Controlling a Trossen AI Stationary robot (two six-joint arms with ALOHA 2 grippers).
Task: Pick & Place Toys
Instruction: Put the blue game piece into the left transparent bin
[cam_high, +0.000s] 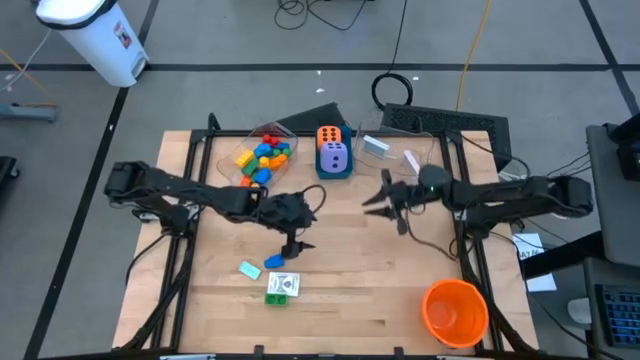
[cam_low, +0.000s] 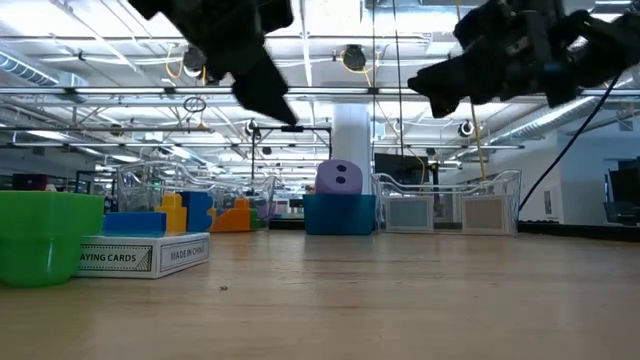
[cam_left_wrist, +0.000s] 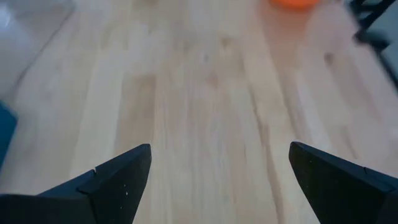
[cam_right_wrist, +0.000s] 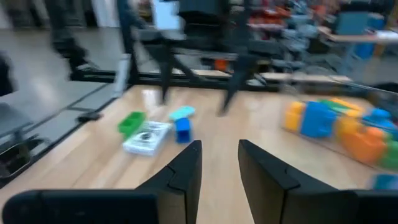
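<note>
Several toys lie loose on the wooden table: a light blue brick (cam_high: 250, 268), a blue brick (cam_high: 275, 260), a white card box (cam_high: 283, 283) and a green brick (cam_high: 277, 298). More bricks fill a clear tub (cam_high: 262, 155) at the far edge. An orange die (cam_high: 329, 135) and a purple die (cam_high: 335, 157) sit in a blue box (cam_low: 340, 212). My left gripper (cam_high: 298, 246) hangs open above bare wood, just right of the loose toys. My right gripper (cam_high: 370, 200) points level toward the table's left, above the table, its fingers (cam_right_wrist: 186, 165) a little apart with nothing between them.
A big orange cup (cam_high: 455, 310) stands at the near right corner. A second clear tub (cam_high: 392, 150) sits right of the blue box at the far edge. Bare wood lies between the two grippers and along the table's near edge.
</note>
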